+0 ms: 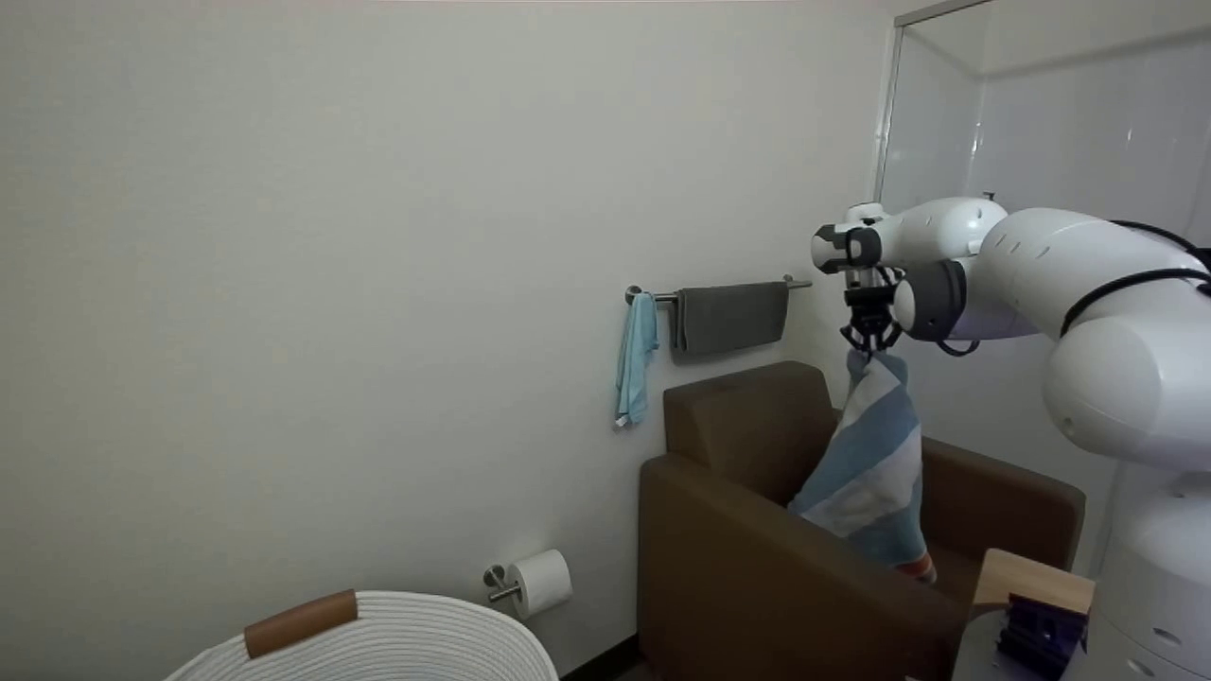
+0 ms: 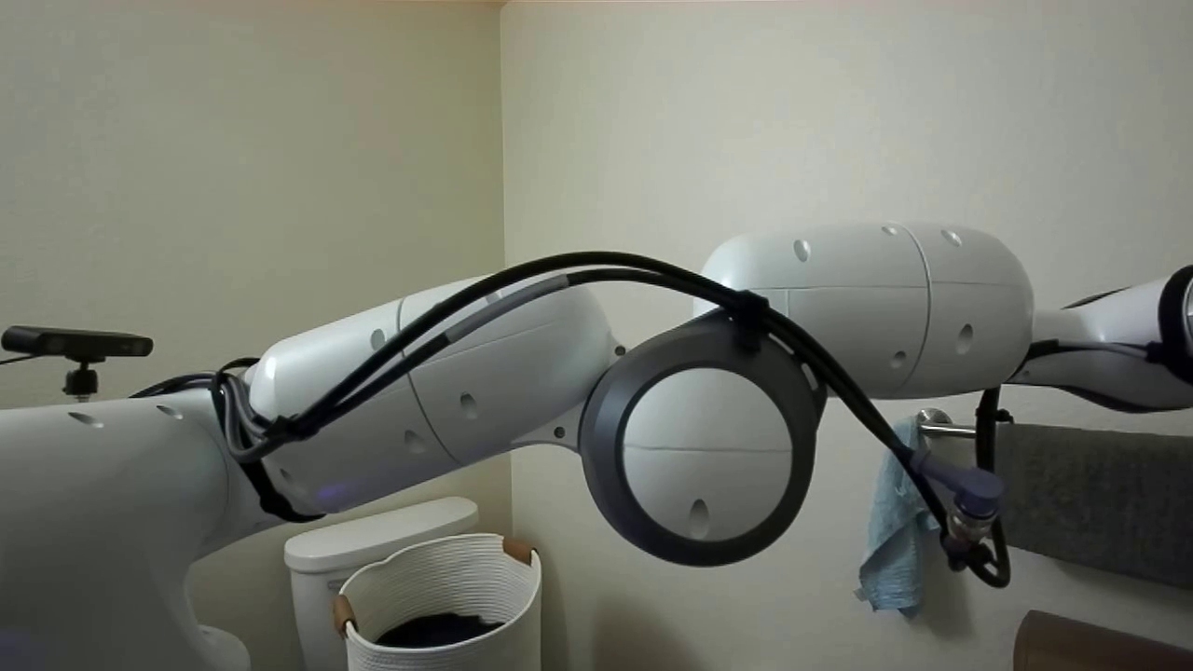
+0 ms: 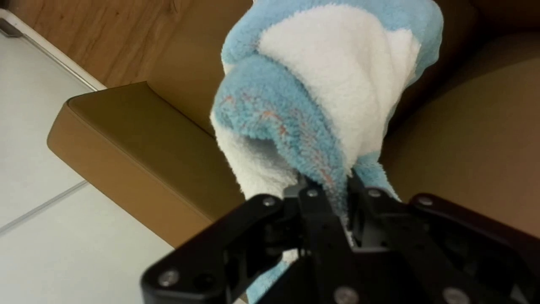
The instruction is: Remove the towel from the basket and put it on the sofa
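Note:
A blue-and-white striped towel [image 1: 866, 463] hangs from my gripper [image 1: 870, 348] over the brown sofa [image 1: 747, 567]. In the wrist view the gripper [image 3: 329, 190] is shut on a bunched part of the towel [image 3: 337, 71]. The towel's lower end hangs at the seat, partly hidden behind the armrest; I cannot tell if it touches the seat. The sofa shows in the wrist view [image 3: 135, 160], and its corner shows in an exterior view [image 2: 1090, 643]. The white basket with brown handles shows in both exterior views [image 1: 445, 634] [image 2: 447, 578]; dark material lies inside it. The gripper is out of view there [image 2: 1174, 326] past the arm's end.
A towel bar on the wall holds a grey towel [image 1: 733, 317] and a small light-blue cloth [image 1: 637, 359]. A toilet roll [image 1: 541, 582] is on the wall beside the sofa. A glass shower panel [image 1: 1022, 142] stands behind the arm. A toilet [image 2: 382, 531] stands behind the basket.

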You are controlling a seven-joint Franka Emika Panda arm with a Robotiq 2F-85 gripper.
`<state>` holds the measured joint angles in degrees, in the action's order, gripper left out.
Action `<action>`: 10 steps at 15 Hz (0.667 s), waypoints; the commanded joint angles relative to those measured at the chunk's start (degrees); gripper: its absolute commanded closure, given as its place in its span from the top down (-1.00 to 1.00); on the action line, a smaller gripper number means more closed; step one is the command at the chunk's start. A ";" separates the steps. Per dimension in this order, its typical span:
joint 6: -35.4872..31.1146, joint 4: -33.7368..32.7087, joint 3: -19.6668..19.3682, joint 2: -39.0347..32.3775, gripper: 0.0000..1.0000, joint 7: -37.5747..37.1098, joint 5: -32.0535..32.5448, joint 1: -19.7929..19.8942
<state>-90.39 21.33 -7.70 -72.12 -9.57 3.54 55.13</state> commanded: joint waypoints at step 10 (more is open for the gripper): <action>12.70 1.84 -1.37 2.52 0.06 -0.12 0.15 -0.41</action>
<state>-80.84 21.20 -8.27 -71.88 -9.57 3.58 55.09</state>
